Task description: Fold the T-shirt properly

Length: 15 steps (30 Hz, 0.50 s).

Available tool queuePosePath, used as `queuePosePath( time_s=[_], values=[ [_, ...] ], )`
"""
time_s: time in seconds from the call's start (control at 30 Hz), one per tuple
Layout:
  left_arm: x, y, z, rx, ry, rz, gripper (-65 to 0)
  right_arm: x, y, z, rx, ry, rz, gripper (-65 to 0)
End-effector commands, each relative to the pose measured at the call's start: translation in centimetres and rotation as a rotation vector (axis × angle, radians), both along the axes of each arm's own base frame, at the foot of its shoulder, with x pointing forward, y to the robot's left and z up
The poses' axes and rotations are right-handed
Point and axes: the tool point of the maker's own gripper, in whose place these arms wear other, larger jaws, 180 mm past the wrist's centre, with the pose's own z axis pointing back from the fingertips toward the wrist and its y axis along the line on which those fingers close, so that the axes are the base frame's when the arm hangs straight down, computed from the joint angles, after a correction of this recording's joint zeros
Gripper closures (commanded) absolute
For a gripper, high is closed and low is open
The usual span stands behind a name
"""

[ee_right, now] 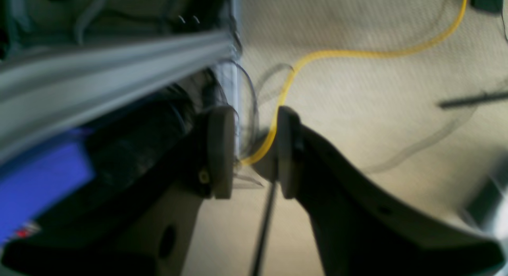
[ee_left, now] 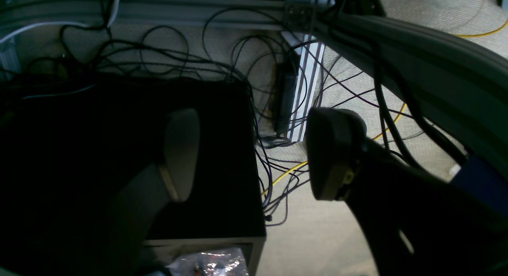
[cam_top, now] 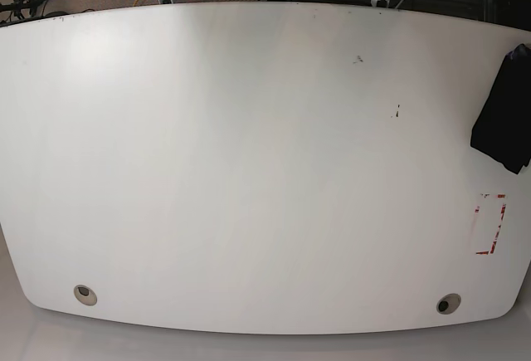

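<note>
A black cloth, the T-shirt (cam_top: 504,120), hangs in at the right edge of the white table (cam_top: 249,170) in the base view; only a corner shows, with no print visible. Both grippers show at the top edge of the base view. In the left wrist view my left gripper (ee_left: 256,157) is open and empty, held off the table over the floor and a black box (ee_left: 214,149). In the blurred right wrist view my right gripper (ee_right: 254,153) is mostly shut and empty above the carpet, with a yellow cable (ee_right: 357,53) on the floor behind it.
A red-marked rectangle (cam_top: 489,224) is on the table near the right edge. Two round grommets (cam_top: 84,295) (cam_top: 448,304) sit near the front edge. Tangled cables (ee_left: 278,165) and aluminium frame rails (ee_left: 416,53) (ee_right: 99,85) lie below the wrist cameras.
</note>
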Motion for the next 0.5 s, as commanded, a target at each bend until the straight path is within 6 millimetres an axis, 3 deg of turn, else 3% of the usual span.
queuePosePath(
  time_s=[0.0, 0.2, 0.47],
  values=[
    [0.5, -0.1, -0.1, -0.005, 0.001, 0.004, -39.2, 1.0, -0.7, -0.2, -0.023, -0.005, 0.004, -17.8],
    [0.8, 1.1, -0.3, 0.064, 0.011, 0.017, -39.2, 2.2, -1.2, -0.5, -0.067, -0.003, 0.032, -17.9],
    [1.0, 1.1, -0.3, 0.068, 0.007, 0.017, -39.3, 2.1, -1.0, -0.5, -0.067, -0.001, 0.06, -17.9]
  ],
)
